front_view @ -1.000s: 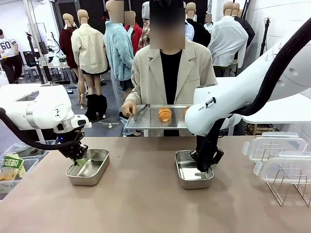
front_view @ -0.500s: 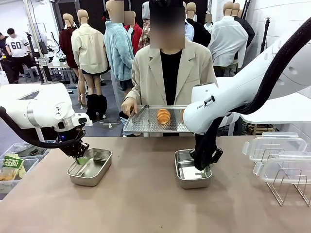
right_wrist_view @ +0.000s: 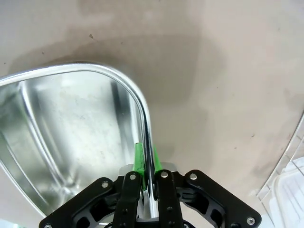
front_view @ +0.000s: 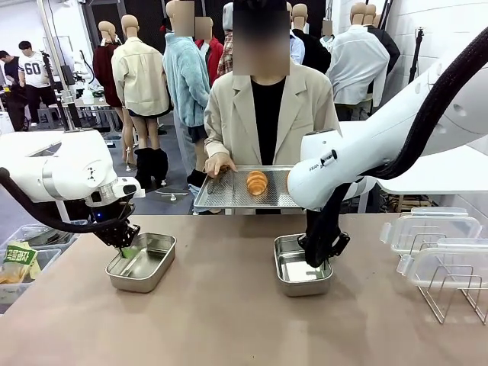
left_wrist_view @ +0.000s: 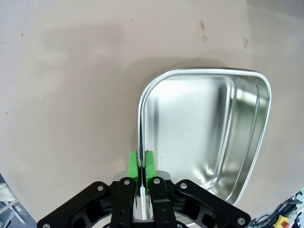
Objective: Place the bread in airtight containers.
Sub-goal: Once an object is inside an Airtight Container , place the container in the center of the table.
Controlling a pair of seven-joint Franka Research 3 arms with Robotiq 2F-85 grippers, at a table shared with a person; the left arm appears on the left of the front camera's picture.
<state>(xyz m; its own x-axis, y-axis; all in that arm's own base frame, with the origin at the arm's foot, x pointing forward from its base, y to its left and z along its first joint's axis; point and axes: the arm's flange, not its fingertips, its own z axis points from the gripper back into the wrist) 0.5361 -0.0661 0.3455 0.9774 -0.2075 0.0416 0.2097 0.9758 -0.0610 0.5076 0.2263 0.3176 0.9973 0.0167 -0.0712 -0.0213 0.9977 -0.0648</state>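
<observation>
golden-brown ridged croissant (front_view: 257,181) lies on a flat perforated metal tray (front_view: 217,197), which the person's hand (front_view: 219,165) holds at the far side of the tabletop (front_view: 229,320). your left end effector (left_wrist_view: 141,164) is pinched tight on the rim of the left shallow stainless-steel box (left_wrist_view: 199,133). your right end effector (right_wrist_view: 146,164) clamps the rim of the right stainless-steel box (right_wrist_view: 71,123) the same way. the two boxes sit well apart.
</observation>
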